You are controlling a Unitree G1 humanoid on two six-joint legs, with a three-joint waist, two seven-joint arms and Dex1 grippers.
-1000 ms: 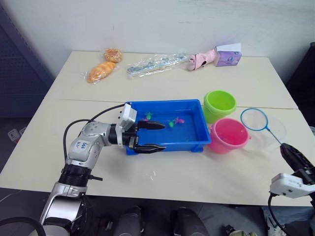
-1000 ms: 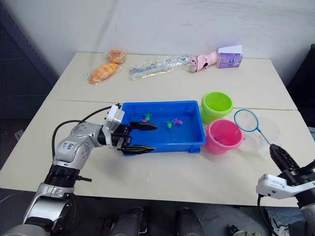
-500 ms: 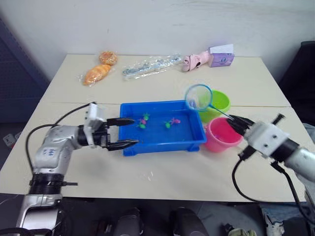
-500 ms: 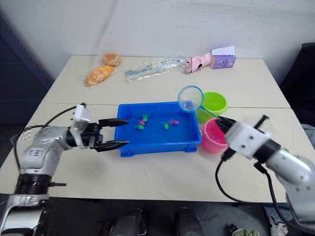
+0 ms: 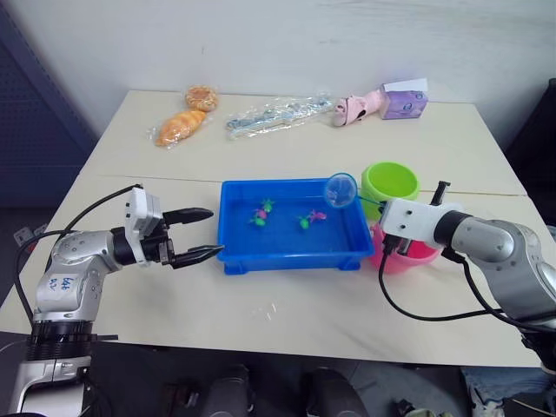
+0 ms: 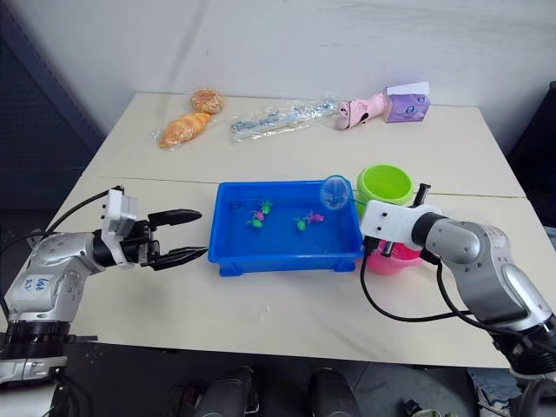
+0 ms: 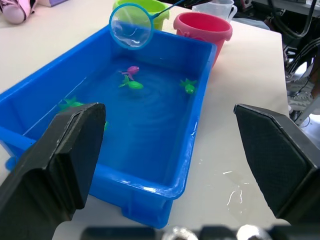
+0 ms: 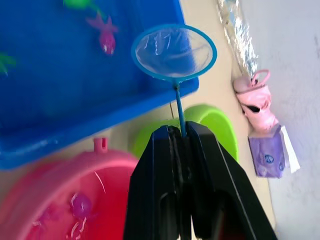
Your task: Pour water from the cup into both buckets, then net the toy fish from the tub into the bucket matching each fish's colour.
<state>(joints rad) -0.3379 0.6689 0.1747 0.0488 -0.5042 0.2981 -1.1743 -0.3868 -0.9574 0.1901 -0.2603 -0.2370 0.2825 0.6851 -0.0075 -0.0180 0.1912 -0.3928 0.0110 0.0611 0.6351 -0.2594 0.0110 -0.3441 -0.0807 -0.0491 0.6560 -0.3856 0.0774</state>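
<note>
We find the net [image 8: 174,52] held above the far right corner of the tub [image 5: 287,254], its light blue hoop over the tub's rim beside the green bucket [image 5: 390,182]. The right gripper [image 8: 180,134] is clamped on the net's thin handle, both fingers pressed flat against it. That gripper sits over the pink bucket [image 5: 417,254], which stands just right of the tub and near the green one.

We note several toy fish lying in the tub's water: a pink fish [image 5: 260,212] and two green fish [image 5: 258,221] close together left of centre, and a green fish [image 5: 304,221] with a pink fish [image 5: 317,215] beside it nearer the hoop. In the right wrist view we see small pink shapes [image 8: 79,204] inside the pink bucket; we cannot tell exactly what they are.

The cup [image 7: 216,8], clear plastic, stands behind the pink bucket in the left wrist view.

The left gripper [image 5: 198,233] rests off the tub's left end, fingers spread wide apart, holding nothing and not touching the tub.

Further out, along the table's [image 5: 287,321] far edge, we record a bagged pastry [image 5: 178,127], a round bun [image 5: 201,96], a clear wrapped packet [image 5: 276,113], a pink toy [image 5: 358,107] and a purple box [image 5: 402,101].
</note>
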